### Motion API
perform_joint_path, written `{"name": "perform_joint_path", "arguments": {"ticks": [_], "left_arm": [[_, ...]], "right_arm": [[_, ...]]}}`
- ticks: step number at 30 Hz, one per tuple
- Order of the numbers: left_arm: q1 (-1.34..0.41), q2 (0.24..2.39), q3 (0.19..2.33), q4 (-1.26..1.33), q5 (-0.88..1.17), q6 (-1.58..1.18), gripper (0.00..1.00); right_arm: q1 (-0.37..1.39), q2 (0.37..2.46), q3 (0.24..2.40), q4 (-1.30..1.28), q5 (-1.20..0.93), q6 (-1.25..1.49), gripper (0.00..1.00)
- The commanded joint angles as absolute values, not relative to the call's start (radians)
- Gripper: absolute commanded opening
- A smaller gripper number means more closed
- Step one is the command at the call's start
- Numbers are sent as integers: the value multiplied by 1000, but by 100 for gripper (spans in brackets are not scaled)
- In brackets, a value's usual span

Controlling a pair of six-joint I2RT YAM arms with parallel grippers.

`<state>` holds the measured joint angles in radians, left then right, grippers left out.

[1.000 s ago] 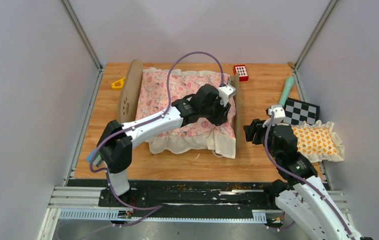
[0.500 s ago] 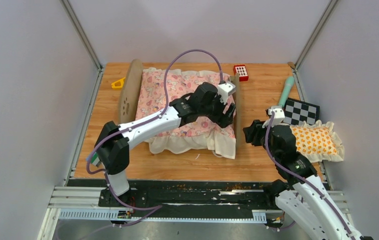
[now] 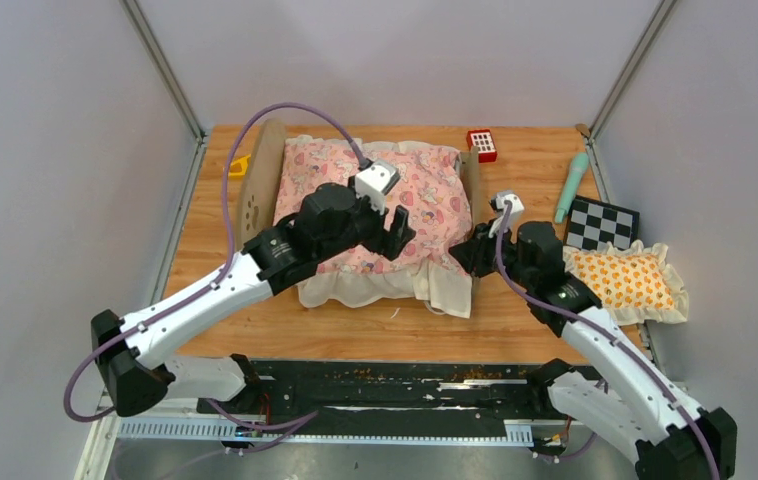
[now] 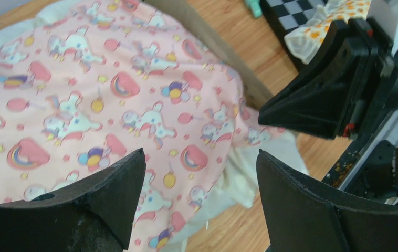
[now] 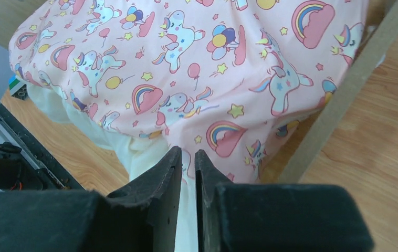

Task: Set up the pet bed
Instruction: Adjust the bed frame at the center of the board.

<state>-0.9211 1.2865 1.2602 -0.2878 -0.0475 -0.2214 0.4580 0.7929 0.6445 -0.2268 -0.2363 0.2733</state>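
Note:
The pet bed has its rounded headboard at the left, and the pink unicorn quilt is spread over it, white ruffle hanging off the near side. My left gripper hovers open above the quilt's near half. In the left wrist view its wide-apart fingers frame the quilt with nothing between them. My right gripper is at the bed's near right corner. Its jaws are nearly together, and a strip of the quilt's ruffled edge runs between them. The mattress is hidden.
The orange frilled pillow lies at the right beside a checkerboard card and a teal stick. A red block sits behind the bed's footboard. A yellow piece lies behind the headboard.
My left gripper let go of the quilt's right side, opened wide and drew back to the left. My right gripper moved left from beside the pillow to the bed's corner and closed.

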Motion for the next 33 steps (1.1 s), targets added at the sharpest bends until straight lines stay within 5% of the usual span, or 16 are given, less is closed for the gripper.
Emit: {"name": "perform_joint_path", "arguments": {"ticks": [1,12,17,25,33], "left_arm": [[-917,1186,1129,-304,-135,-230,81],[-917,1037,938,-312,-126,-273,80],[-917,1027,925,-301,-96,-287,80],[-1068,1054,906,-270,-153,-287,78],[-1231,1137,741,8,-133,-404,76]], "right_arm": [[463,912,715,-90,-287,298,15],[468,1037,836,-319,48,236,12],[467,1013,863,-368,39,206,14],[467,841,805,-388,81,251,37],[466,736,748,-495,93,308,43]]}}
